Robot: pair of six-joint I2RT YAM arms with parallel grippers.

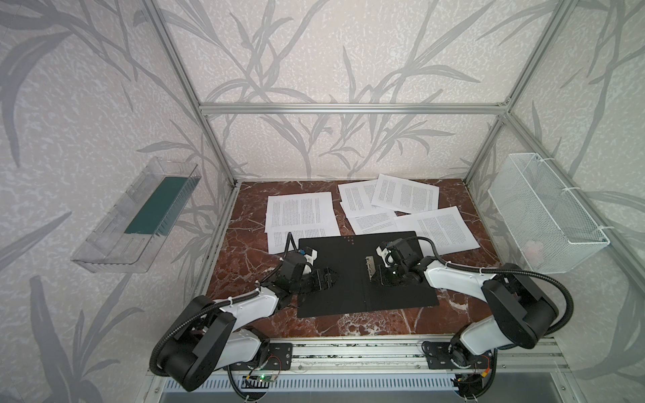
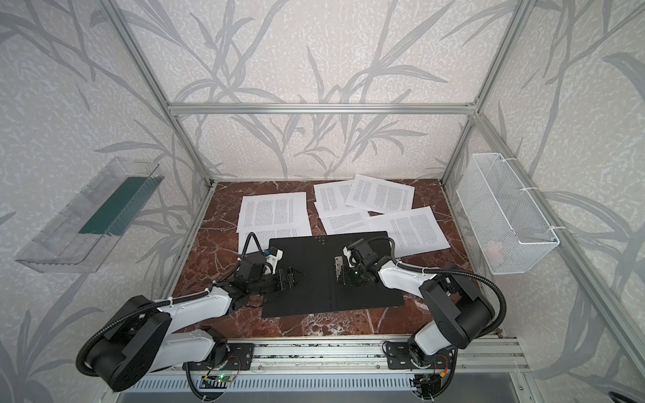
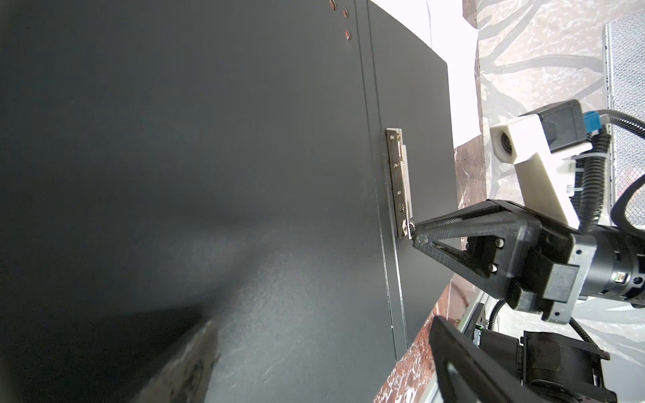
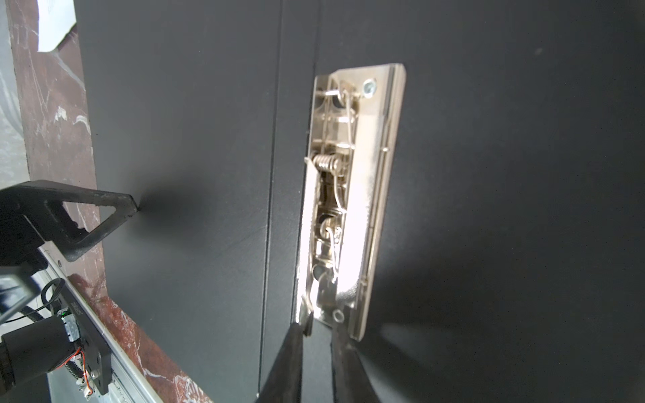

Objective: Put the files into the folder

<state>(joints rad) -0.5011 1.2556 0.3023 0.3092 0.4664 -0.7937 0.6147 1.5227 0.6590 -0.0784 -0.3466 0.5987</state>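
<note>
The folder (image 1: 349, 254) (image 2: 307, 251) lies open on the marble table, black inside up, its metal spine clip (image 1: 370, 267) (image 4: 349, 195) on the right half. My right gripper (image 1: 375, 275) (image 4: 316, 331) has its jaws drawn narrow on the near end of the clip, one fingertip against the lever tab. My left gripper (image 1: 326, 279) (image 3: 323, 322) stands open, low over the folder's left half. The files (image 1: 300, 213) (image 2: 272, 213), white printed sheets, lie scattered behind the folder; one group (image 1: 405, 193) overlaps at the back right, and one sheet (image 1: 439, 230) is partly under the folder's far right corner.
A clear plastic tray (image 1: 139, 216) hangs on the left wall and a white wire basket (image 1: 544, 216) on the right wall. Aluminium frame posts stand at the table's corners. A metal rail (image 1: 349, 356) carrying both arm bases runs along the front edge.
</note>
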